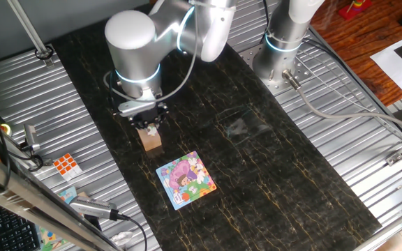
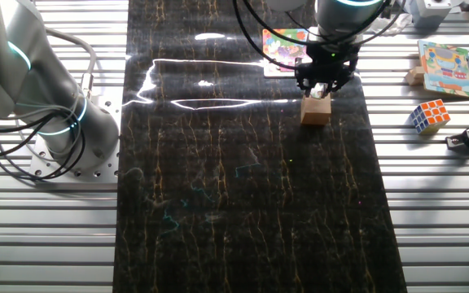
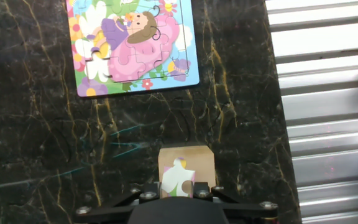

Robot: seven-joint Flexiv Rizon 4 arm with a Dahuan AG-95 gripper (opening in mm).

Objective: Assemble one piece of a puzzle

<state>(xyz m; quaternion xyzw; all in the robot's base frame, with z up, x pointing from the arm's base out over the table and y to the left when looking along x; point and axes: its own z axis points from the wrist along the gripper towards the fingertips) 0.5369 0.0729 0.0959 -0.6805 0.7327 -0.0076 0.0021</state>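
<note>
The piece (image 3: 178, 177), whitish with green and pink patches, sits between my fingers right above the tan wooden cube (image 3: 185, 157). My gripper (image 3: 178, 186) is shut on the piece, one finger tight against each side. In the fixed views the gripper (image 1: 149, 127) (image 2: 322, 89) hangs straight down onto the cube (image 1: 150, 140) (image 2: 316, 111); the piece shows small and whitish there. The puzzle (image 3: 135, 43) (image 1: 185, 180) (image 2: 285, 45) lies flat on the dark mat a short way beyond the cube, with a blue border and a pink cartoon figure.
An orange-and-white Rubik's cube (image 1: 66, 165) (image 2: 429, 115) rests on the metal slats beside the mat. Another picture board (image 2: 446, 67) lies near it. A second arm's base (image 1: 281, 49) (image 2: 55, 122) stands on the far side of the mat.
</note>
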